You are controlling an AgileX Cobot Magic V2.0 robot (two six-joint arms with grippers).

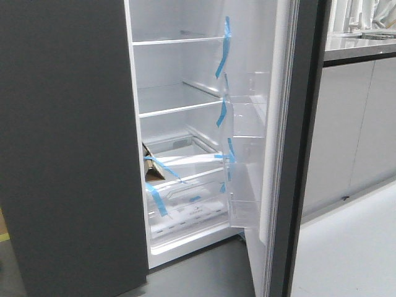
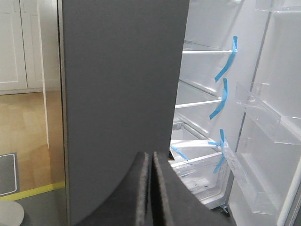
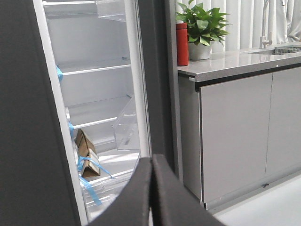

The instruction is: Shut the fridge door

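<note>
Nearest, the left gripper [image 2: 151,188] and right gripper [image 3: 151,188] each have jaws pressed together, holding nothing. Beyond them the fridge door [image 1: 297,185] stands wide open, beside pale grey cabinets [image 1: 346,136] further back

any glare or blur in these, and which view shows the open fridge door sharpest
Front view: the fridge door and its clear bins are sharp, and the white lining is bright but not blown out. Left wrist view: the left hand is a soft, dark blur up close. Right wrist view: the right hand is blurred too, with a plain white ribbed surface behind the plant.
</note>
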